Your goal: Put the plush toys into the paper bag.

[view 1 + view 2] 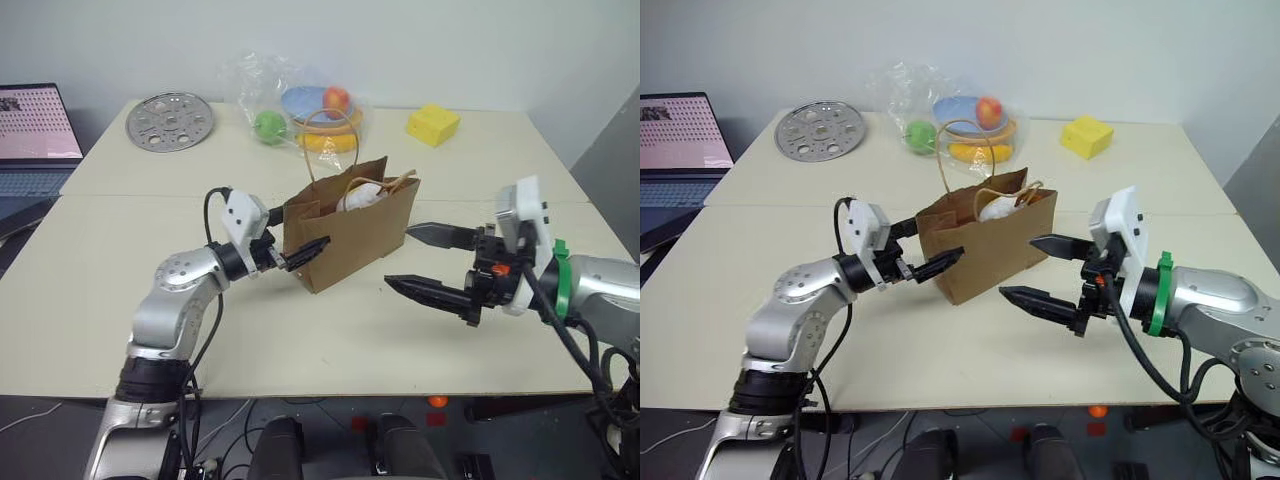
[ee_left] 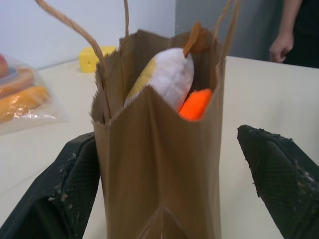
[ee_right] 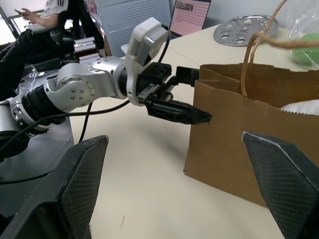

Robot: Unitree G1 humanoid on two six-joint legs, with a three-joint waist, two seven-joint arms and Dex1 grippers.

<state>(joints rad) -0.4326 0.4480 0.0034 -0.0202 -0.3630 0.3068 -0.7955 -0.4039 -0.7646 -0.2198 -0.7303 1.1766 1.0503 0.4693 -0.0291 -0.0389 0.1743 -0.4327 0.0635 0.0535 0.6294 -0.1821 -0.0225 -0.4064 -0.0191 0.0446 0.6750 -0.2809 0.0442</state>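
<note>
The brown kraft paper bag [image 1: 350, 232] stood upright near the middle of the cream table [image 1: 300, 340], its top open and its thin tan string handles [image 1: 330, 135] looping upward. Inside it, the white egg plush with a yellow yolk [image 2: 167, 74] lay uppermost, and the orange carrot plush [image 2: 195, 103] was wedged just beside it against the bag's wall. The left gripper [image 1: 290, 240] was spread wide with one black finger on either side of the bag's narrow end, one fingertip touching the paper, clamping nothing. The right gripper [image 1: 420, 262] hung near the bag's opposite side, apart from it, its two fingers splayed and empty.

The table was made of two pale tops butted together, set against a light grey wall. At the far left sat an open laptop [image 1: 35, 125]; next, a perforated round metal plate [image 1: 170, 121]; then a clear plastic bag of toy fruit [image 1: 300, 110] directly behind the paper bag; then a yellow block [image 1: 433, 125]. In the left wrist view a person's hand [image 2: 281, 46] showed beyond the table.
</note>
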